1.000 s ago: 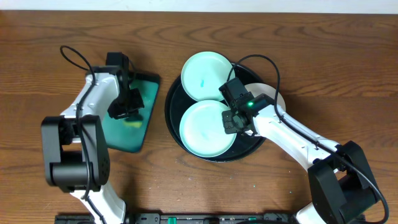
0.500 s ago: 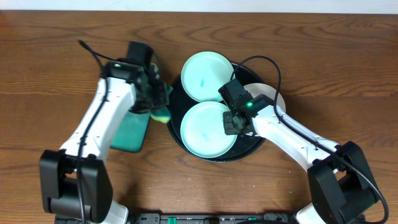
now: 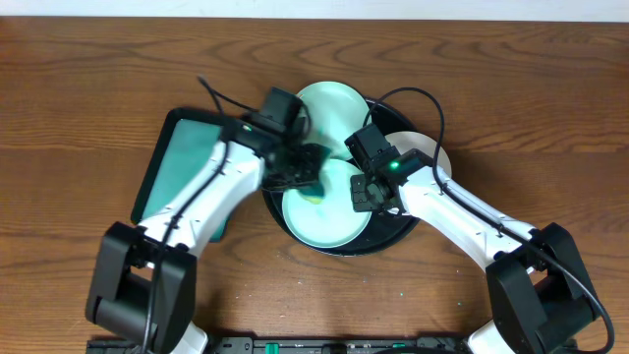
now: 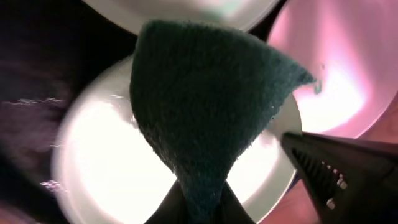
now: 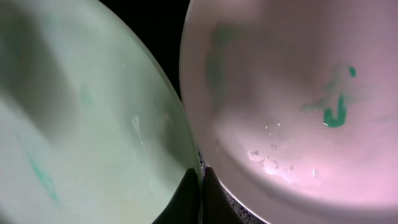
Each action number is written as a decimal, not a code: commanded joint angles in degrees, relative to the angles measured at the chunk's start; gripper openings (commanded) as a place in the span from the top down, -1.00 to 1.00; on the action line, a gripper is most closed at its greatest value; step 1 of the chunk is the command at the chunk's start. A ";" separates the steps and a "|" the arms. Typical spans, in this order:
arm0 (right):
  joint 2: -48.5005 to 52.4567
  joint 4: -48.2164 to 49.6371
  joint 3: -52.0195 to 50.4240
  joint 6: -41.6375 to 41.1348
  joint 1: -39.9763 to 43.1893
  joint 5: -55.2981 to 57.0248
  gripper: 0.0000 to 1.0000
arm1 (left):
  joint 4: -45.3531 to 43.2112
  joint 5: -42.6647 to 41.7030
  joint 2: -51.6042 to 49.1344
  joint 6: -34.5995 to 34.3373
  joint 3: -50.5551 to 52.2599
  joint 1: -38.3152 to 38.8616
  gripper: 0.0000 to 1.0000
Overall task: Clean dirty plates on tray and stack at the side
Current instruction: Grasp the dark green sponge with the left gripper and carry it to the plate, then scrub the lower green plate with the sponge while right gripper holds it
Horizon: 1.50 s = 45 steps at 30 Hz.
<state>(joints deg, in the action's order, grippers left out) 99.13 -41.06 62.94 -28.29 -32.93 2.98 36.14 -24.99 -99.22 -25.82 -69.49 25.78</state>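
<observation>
Though each is half-hidden overhead, left tool pinches sponge, right tool clamps plate.

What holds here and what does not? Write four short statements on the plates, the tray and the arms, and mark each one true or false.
1. The left gripper pinches a sponge in its jaws over the front plate. True.
2. The three plates sit in one stack. False: they lie spread out at the black tray, unstacked.
3. The right gripper hangs with jaws open, clear of every plate. False: its jaws are shut on the front plate's rim.
4. The neighbouring plate bears green smears. True.
</observation>
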 commanded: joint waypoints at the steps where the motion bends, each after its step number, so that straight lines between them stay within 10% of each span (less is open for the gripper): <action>1: -0.55 -0.24 0.02 -0.13 -0.50 -0.28 0.98 | -2.95 -3.04 -3.50 -7.19 2.75 1.57 0.85; 9: -0.55 -0.26 0.02 -0.15 -0.50 -0.26 0.97 | -6.43 -12.44 -12.72 -9.35 3.02 2.86 0.86; 23: -0.55 -0.92 0.02 -0.15 -0.50 -0.26 0.98 | 12.09 27.82 -9.49 -6.51 0.76 1.90 0.86; 31: -0.55 -1.42 0.02 3.13 -0.79 -6.38 0.96 | 10.84 22.51 -7.82 -3.98 0.74 1.95 0.85; 42: 0.96 1.62 -0.07 -7.02 -0.87 -15.32 -0.04 | 7.26 9.92 -7.82 -3.39 0.74 1.97 0.85; 45: 4.24 2.89 -0.07 -8.50 -0.87 -17.46 -0.03 | 6.38 7.08 -7.82 -3.39 0.74 2.38 0.86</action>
<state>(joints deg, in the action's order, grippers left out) 99.98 -39.11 62.78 -32.88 -33.34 -11.40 43.24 -13.10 -106.80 -29.76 -69.76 27.70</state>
